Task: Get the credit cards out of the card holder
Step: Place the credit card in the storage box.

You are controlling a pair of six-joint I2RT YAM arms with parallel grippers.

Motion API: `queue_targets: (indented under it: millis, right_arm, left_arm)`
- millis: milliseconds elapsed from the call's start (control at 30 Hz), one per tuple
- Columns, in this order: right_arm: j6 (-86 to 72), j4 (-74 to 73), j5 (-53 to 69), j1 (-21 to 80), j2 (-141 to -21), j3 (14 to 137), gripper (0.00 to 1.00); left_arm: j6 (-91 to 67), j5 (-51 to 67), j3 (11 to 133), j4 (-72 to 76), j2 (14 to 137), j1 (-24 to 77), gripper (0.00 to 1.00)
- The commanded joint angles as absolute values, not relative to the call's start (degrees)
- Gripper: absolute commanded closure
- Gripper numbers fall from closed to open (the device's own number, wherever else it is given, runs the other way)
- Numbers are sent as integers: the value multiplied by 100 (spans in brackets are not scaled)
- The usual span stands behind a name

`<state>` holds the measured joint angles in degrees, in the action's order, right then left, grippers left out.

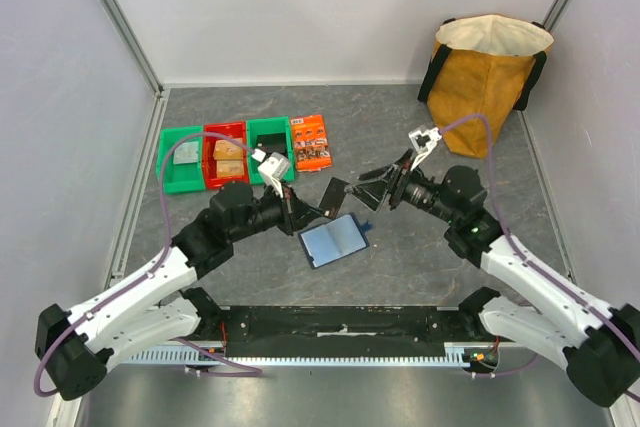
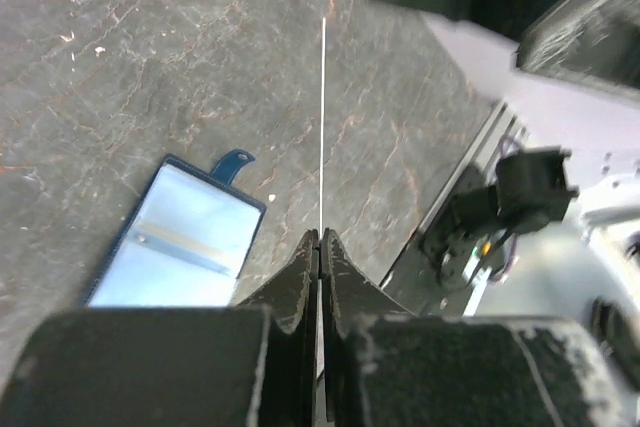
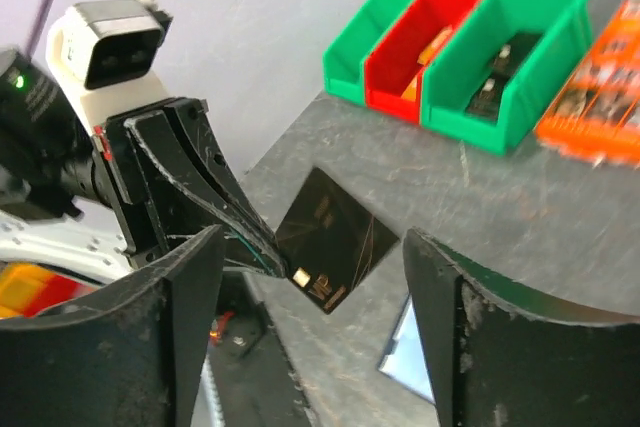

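1. Starting with the card holder: lying flat and open on the surface, pale blue sleeves facing up, little tab poking out at its far-right corner. Can't tell whether any more cards are tucked in those sleeves.
2. Just beyond the card holder and up in the air: one dark credit card, well clear of the sleeves. Looks near black with a small chip, so not a tan-gold one.
3. Clamped on that card from the holder's left side: left gripper, fingers pressed together with the card showing as a thin edge-on line between them. Probably pinched at one corner to keep most of the card free.
4. On the card's other side, above the holder's far-right end: right gripper, jaws standing well apart either side of the card and, as far as can be told, touching nothing. Reads like a handover spot, with the only grip on the left.
5. Further out behind the holder, off to the left: green and red bins with an orange packet beside them. Guessing a bin as the drop-off, the left arm being the closer one.
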<state>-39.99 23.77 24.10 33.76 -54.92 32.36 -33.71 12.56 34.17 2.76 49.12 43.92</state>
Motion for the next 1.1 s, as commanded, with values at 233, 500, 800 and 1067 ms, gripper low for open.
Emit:
queue_targets:
  millis: [233, 500, 800, 1067]
  right_arm:
    - [245, -1704, 4568, 3410, -5773, 5897, 17]
    - [1028, -2619, 5414, 3471, -6354, 6407, 24]
    - [1160, -2628, 5599, 3796, -6662, 6372, 41]
    - [1099, -2480, 5511, 3973, -6917, 6355, 100]
  left_arm:
    - [217, 3031, 5220, -3049, 5010, 4377, 98]
    - [773, 3647, 5783, -3752, 5247, 4368, 98]
    - [817, 3806, 5889, -3814, 5458, 4368, 98]
    - [721, 3666, 5907, -3771, 5493, 4368, 98]
